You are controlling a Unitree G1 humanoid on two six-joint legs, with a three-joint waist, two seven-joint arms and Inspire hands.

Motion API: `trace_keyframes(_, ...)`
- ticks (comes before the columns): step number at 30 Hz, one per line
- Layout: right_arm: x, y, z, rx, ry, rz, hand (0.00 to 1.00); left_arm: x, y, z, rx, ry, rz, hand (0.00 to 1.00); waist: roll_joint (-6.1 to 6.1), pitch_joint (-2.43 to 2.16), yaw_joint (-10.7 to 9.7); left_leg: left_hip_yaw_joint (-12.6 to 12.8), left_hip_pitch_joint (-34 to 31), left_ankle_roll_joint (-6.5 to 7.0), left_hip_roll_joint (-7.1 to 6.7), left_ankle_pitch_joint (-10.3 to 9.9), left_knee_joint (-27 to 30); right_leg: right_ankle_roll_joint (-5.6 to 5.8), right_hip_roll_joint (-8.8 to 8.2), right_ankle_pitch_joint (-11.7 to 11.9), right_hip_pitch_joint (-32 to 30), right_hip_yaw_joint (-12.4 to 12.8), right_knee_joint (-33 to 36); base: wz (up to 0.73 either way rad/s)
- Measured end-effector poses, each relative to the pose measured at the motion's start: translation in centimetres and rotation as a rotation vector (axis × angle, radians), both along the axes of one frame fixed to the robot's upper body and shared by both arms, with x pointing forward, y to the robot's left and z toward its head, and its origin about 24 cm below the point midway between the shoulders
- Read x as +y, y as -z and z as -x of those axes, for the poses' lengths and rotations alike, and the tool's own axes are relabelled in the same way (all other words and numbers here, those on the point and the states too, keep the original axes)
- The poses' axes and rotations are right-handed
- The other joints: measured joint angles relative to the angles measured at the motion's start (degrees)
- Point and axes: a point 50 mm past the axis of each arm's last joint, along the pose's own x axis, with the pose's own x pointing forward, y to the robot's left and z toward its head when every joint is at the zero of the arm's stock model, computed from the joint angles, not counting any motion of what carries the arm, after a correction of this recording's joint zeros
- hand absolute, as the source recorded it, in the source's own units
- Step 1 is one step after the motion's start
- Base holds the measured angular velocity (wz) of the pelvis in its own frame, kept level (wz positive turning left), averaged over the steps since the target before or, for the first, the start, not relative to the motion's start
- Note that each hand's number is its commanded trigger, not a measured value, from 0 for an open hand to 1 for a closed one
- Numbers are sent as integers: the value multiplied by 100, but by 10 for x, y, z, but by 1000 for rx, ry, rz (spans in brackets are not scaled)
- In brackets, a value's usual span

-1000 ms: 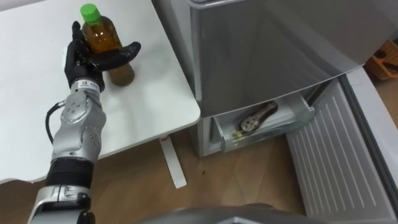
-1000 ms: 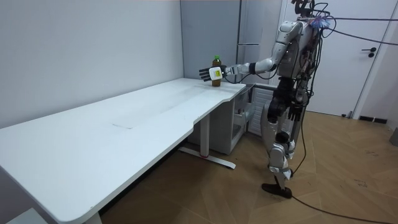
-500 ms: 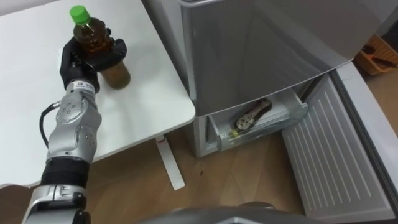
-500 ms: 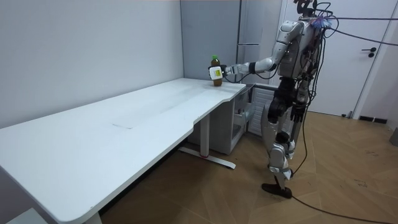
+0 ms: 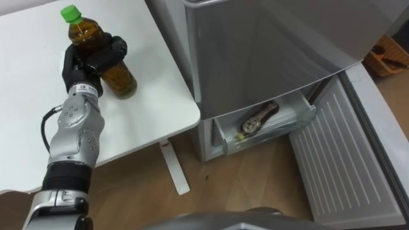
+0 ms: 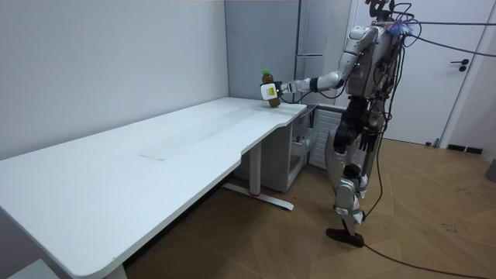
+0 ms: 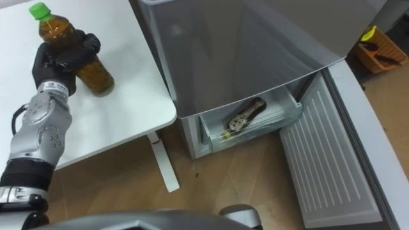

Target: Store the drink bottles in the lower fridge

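A brown tea bottle (image 5: pixel 119 78) with a green cap (image 5: pixel 70 12) leans near the right edge of the white table (image 5: pixel 153 96). My left hand (image 5: pixel 91 59) is shut on its middle, fingers and thumb wrapped round it. The right eye view shows the same bottle (image 7: pixel 96 75) and hand (image 7: pixel 62 56). The grey fridge (image 5: pixel 275 45) stands just right of the table, its lower door (image 5: pixel 345 166) swung open. Another bottle (image 5: pixel 259 118) lies in the lower drawer (image 5: pixel 268 131). In the room view I stand beside the fridge, left arm stretched to the bottle (image 6: pixel 270 91); my right hand (image 6: pixel 385 130) hangs at my side.
The table's corner (image 5: pixel 195 115) and its white leg (image 5: pixel 176 166) lie close to the fridge's left side. Wooden floor (image 5: pixel 255 185) stretches in front of the drawer. An orange object (image 5: pixel 393 61) sits on the floor at the far right.
My left hand's fingers have curled shut round the tea bottle, which now leans with its cap to the left. The view has shifted slightly.
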Motion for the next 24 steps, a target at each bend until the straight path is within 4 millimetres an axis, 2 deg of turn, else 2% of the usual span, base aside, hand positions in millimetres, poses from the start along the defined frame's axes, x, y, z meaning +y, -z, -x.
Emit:
trace_keyframes(7, 1, 0, -20, -45, -34, 9, 0, 0, -2, -1, -2, -23, -7, 100, -7, -1, 11, -63, -11, 0, 0, 0, 7, 0, -6, 0, 16, -66, -9, 3)
trace_keyframes(10, 1, -2, -24, -61, -79, 18, 0, -6, -8, -3, -27, -2, -15, 100, -12, 3, 136, -78, -58, 0, -2, 0, 0, 0, -7, 0, 0, -78, -15, 2)
trace_keyframes(13, 1, -3, -29, -78, -115, 31, 0, -15, -21, -7, -85, 30, -16, 100, -24, 11, 227, -163, -102, 0, -10, 0, -2, 1, -26, 1, -7, -165, -18, 11)
trace_keyframes(15, -1, -4, -35, -98, -129, 37, 0, -20, -37, -8, -156, 57, -25, 100, -37, 18, 346, -203, -126, 0, -8, 0, -8, 1, -32, 1, -12, -252, -26, 13)
trace_keyframes(17, -1, -6, -41, -130, -130, 38, 0, -23, -49, -9, -210, 72, -28, 100, -48, 14, 354, -329, -150, 0, -9, 1, -4, 1, -40, 1, -12, -349, -24, 27)
trace_keyframes(19, 0, -7, -46, -160, -139, 36, 0, -26, -59, -10, -256, 93, -29, 100, -48, 13, 461, -390, -160, -1, -7, 2, -5, 1, -35, 0, -5, -379, -28, 21)
trace_keyframes(20, -1, -7, -46, -163, -136, 37, 0, -28, -64, -10, -280, 110, -21, 100, -47, 13, 499, -503, -171, -1, -6, 2, -5, 1, -36, 0, 18, -451, -28, 29)
trace_keyframes(23, -2, -8, -49, -189, -117, 38, 0, -33, -72, -9, -318, 127, -5, 100, -46, 12, 643, -731, -189, -2, -4, 3, -13, 1, -33, 0, 40, -555, -21, 26)
trace_keyframes(24, -1, -9, -52, -212, -100, 38, 0, -35, -72, -8, -324, 127, 5, 100, -45, 11, 686, -853, -197, -2, -3, 4, -24, 0, -36, 0, 48, -678, -12, 21)
